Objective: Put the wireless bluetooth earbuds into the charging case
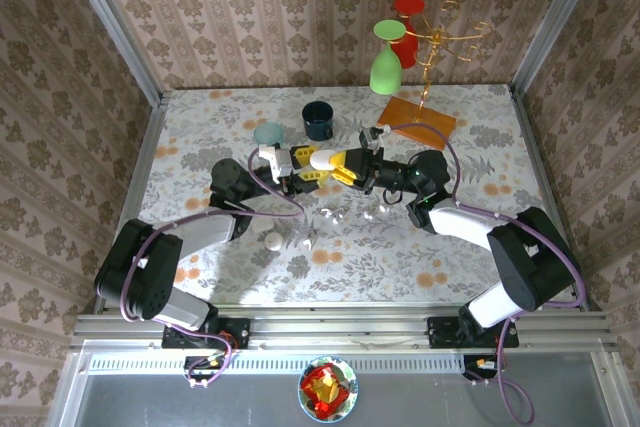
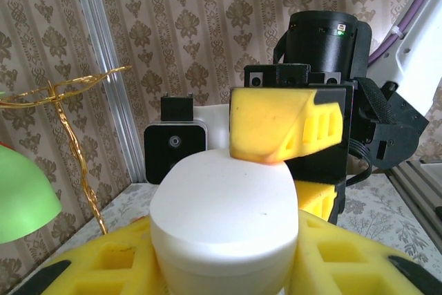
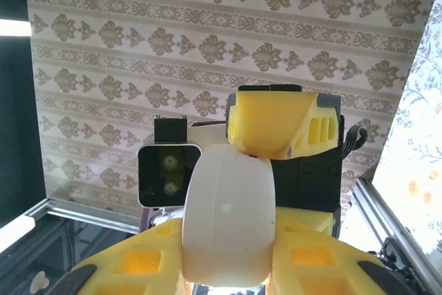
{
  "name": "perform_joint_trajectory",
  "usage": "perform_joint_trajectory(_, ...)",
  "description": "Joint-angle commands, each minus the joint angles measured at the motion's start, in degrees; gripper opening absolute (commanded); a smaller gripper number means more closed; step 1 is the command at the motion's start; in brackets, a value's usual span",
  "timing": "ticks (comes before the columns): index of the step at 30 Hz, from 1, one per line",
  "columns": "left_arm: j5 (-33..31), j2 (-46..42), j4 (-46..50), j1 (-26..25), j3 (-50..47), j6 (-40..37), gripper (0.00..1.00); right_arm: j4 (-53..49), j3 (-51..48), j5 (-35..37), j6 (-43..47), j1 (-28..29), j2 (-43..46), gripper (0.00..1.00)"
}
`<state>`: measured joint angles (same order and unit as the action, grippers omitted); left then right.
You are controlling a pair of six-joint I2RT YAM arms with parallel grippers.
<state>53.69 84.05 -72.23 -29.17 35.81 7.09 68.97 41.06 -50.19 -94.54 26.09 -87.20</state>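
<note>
The white charging case hangs above the middle of the table with its lid closed, held from both sides. My left gripper is shut on the case, whose yellow fingers press its sides. My right gripper is shut on the same case, seen edge-on between its pads. In each wrist view the other gripper's yellow finger rests on the case's far end. Small glints of light lie on the floral tabletop just in front of the grippers.
A dark blue cup and a pale teal cup stand behind the grippers. At the back right is a gold stand on an orange base, with a green goblet and a red one. A small white rounded piece lies front left.
</note>
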Motion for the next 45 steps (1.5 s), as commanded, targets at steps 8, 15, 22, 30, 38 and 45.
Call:
perform_joint_trajectory(8, 1.5, -3.5, -1.7, -0.5, -4.2, 3.5, 0.35, -45.2, 4.7, 10.3, 35.1, -0.4, 14.1, 0.63)
perform_joint_trajectory(15, 0.9, -5.8, -1.8, -0.9, -8.1, 5.6, 0.35, -53.7, 4.7, 19.1, 54.8, 0.5, 19.0, 0.7)
perform_joint_trajectory(22, 2.4, -6.0, -1.7, -0.5, -9.5, 6.9, 0.33, -56.6, 5.3, 25.2, 73.2, 7.7, 20.6, 0.76)
perform_joint_trajectory(30, 3.4, -5.9, -1.6, -0.1, -10.1, 7.8, 0.32, -53.6, 4.5, 26.2, 76.4, 11.1, 18.8, 0.78)
perform_joint_trajectory(38, 4.1, -6.2, -1.6, -0.1, -9.6, 8.6, 0.32, -56.7, 4.9, 33.1, 78.2, 12.0, 19.1, 0.78)
perform_joint_trajectory(45, 4.9, -5.9, -1.6, -0.1, -10.7, 5.3, 0.32, -55.3, 4.7, 38.4, 75.0, 12.0, 21.3, 0.77)
